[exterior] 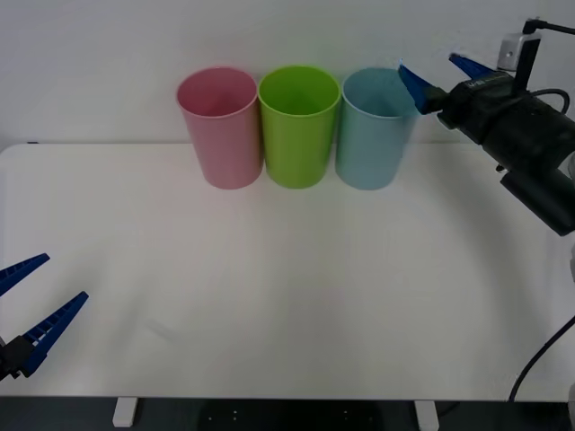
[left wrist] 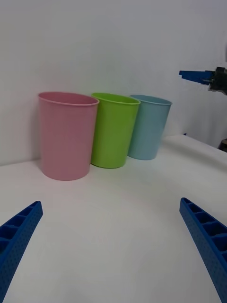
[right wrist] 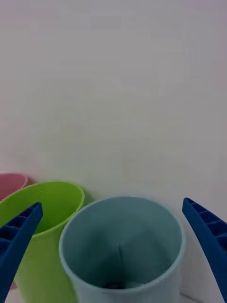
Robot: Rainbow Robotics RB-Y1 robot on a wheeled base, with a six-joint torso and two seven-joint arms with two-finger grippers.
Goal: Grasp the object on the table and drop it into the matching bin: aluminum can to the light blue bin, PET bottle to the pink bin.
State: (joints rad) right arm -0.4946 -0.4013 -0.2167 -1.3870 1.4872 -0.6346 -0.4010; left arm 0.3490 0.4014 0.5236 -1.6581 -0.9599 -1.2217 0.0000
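Plain white wall (exterior: 269,36) stands directly behind the worktop, unmarked and evenly lit. Dark floor (exterior: 269,417) lies below the near edge. A cable (exterior: 539,364) hangs at right.

I see the white table (exterior: 269,296) with rounded corners, surface smooth. Three tall cup-shaped bins stand upright in a row along its far edge, close together: pink bin (exterior: 221,127) on the left, lime green bin (exterior: 298,126) in the middle, light blue bin (exterior: 373,131) on the right.
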